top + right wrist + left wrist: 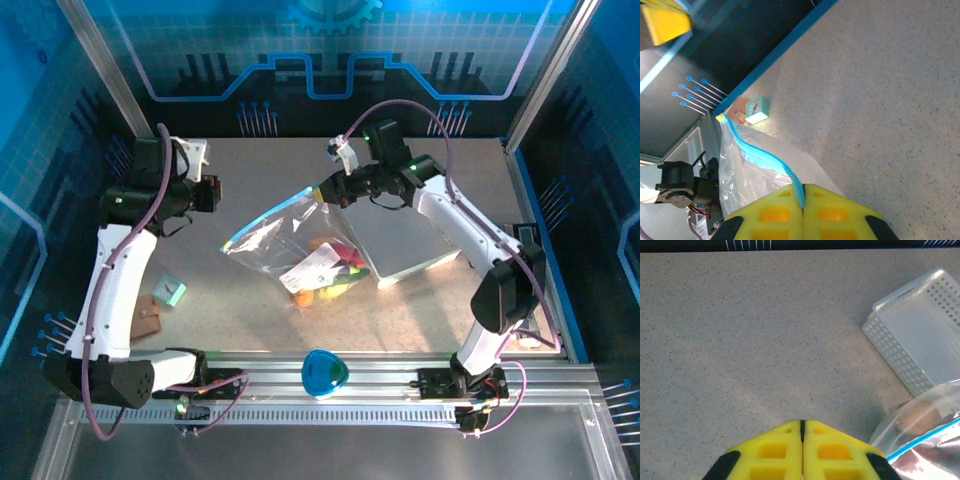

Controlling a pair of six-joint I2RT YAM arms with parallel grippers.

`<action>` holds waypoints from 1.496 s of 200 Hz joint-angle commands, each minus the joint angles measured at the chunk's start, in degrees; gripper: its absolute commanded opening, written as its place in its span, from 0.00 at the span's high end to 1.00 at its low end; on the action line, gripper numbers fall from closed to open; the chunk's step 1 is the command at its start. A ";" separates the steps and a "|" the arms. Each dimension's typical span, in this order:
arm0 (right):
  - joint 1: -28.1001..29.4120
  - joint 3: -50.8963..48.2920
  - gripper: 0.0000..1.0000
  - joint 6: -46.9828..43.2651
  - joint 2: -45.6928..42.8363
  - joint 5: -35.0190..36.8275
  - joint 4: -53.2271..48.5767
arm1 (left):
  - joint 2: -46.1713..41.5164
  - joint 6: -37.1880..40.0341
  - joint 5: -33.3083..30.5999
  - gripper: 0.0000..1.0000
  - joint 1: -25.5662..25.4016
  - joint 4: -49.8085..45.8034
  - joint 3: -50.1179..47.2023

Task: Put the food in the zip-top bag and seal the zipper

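- Two closed grippers: the right gripper [803,192] pinches one end of the zipper [765,155], apparently to hold the strip taut for sealing; the left gripper [802,427], jaws together, grips nothing.
- The food [328,272] lies inside the zip-top bag [265,235], mid-table.
- The basket [890,347] crowds the bag's right edge; open table [250,320] lies on its left.

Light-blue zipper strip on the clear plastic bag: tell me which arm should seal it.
Right: the right claw pinches the light-blue zipper strip at one end of the clear plastic bag. The left claw is shut, off the bag.
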 commanded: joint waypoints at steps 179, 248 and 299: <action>-3.04 3.84 1.00 -0.08 0.10 -5.26 1.34 | -21.53 -16.50 9.13 0.39 1.39 13.57 -33.02; -3.04 3.31 1.00 0.35 -0.42 -5.87 2.05 | -20.03 -18.50 12.46 0.51 2.43 27.62 -38.57; -3.04 3.33 1.00 0.61 -0.74 -5.64 2.23 | -18.40 -18.49 18.75 0.91 2.96 31.37 -38.31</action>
